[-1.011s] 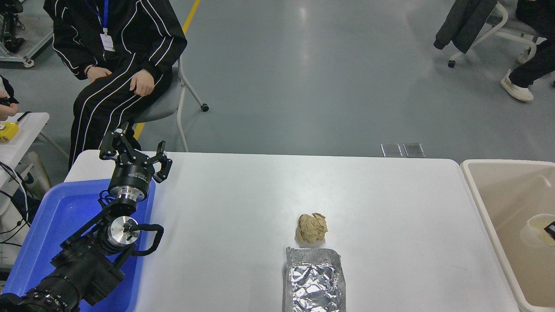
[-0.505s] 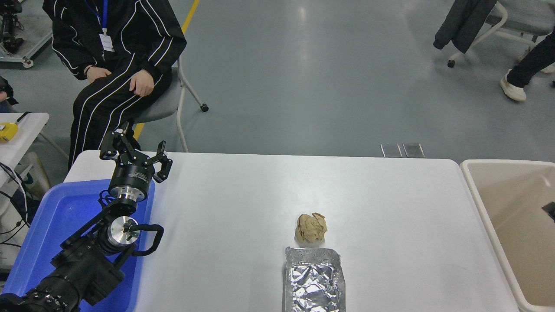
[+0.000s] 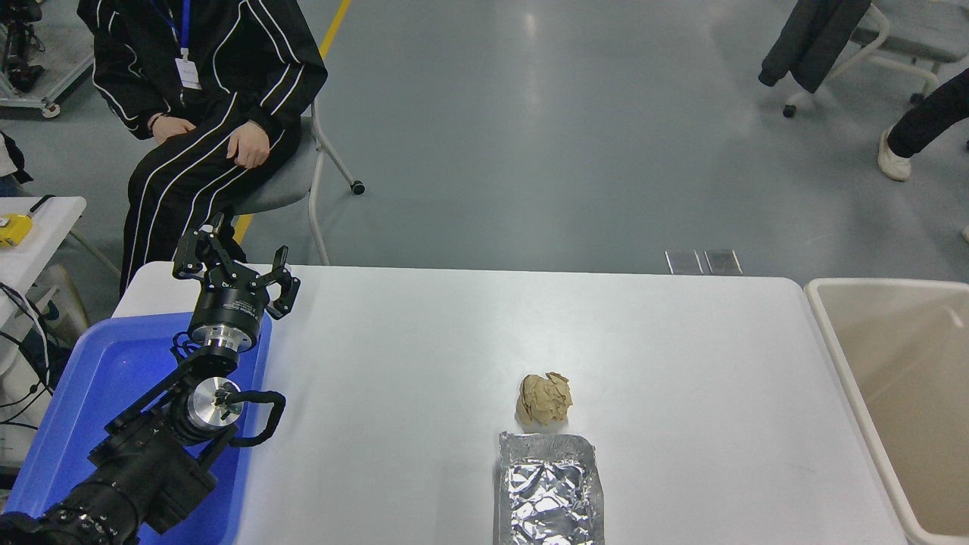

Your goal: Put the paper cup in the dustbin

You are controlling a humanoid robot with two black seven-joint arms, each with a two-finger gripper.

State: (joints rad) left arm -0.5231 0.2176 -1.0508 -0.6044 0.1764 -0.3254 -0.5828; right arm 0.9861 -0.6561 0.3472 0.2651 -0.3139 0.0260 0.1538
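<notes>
We see no paper cup anywhere in this view: not on the white table (image 3: 424, 341), and not in the part of the dustbin (image 3: 836, 356) that shows. The dustbin stands at about three o'clock from the table's middle, just off its right-hand edge, and what we can see of its beige floor is bare; its lower right part runs out of frame, so we cannot tell whether the cup lies there.

Our right gripper is out of view, so there are no working jaws to set the cup against. Our left gripper (image 3: 233, 266) is parked at about nine o'clock, over the far corner of the blue plastic tray (image 3: 98, 378), with its jaws apart and holding nothing. It sits well apart from the dustbin, the whole width of the table away.

We judge that such a cup would be very light, thin-walled and easy to crush. The sensible hold would be a gentle pinch across the wall below the rim, where the rolled edge lends some stiffness. Being so light, it could tip or roll when let go.

Near six o'clock on the table lie the brown paper ball (image 3: 543, 398) and, just on the near side of it, the silver foil tray (image 3: 550, 488). A person (image 3: 204, 98) sits on a chair at eleven o'clock.
</notes>
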